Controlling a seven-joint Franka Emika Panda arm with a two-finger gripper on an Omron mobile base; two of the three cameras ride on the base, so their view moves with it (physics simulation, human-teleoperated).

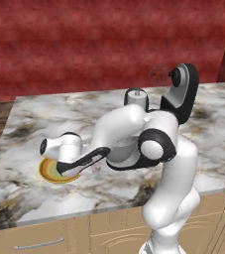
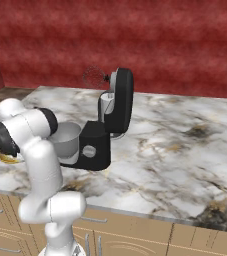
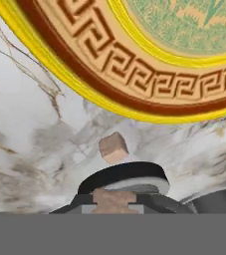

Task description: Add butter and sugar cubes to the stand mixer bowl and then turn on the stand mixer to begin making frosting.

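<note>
Gripper (image 1: 64,170) is low over the counter (image 1: 29,129), at the near edge of the yellow-rimmed plate (image 1: 44,172). In the hand view my fingers (image 3: 134,177) are pinched in narrow, with a tan piece seated between them. I read that as the butter (image 3: 113,200), gripped.

There's a second small tan block (image 3: 113,148) just past the tips. It's on or over the marble, just outside the plate rim (image 3: 59,74). It's a separate cube, not the far end of the piece in my fingers.

What matters for the next move:
- The stand mixer bowl (image 2: 67,136) is off to my right, close beside the plate, and my own elbow sits between it and the hand.
- The stand mixer (image 2: 116,102) has its head tipped back and the whisk (image 2: 92,76) is up, so the bowl mouth is open from above.
- My guess at the path: lift first, then swing right and come in over the rim from the near side.

Risks and gaps:
- The grip is on a short, chunky piece, but it may pivot on the swing.
- I can't make out the sugar cubes for certain.
- The knob (image 2: 89,150) faces the near side of the mixer base; that's for later.
</note>
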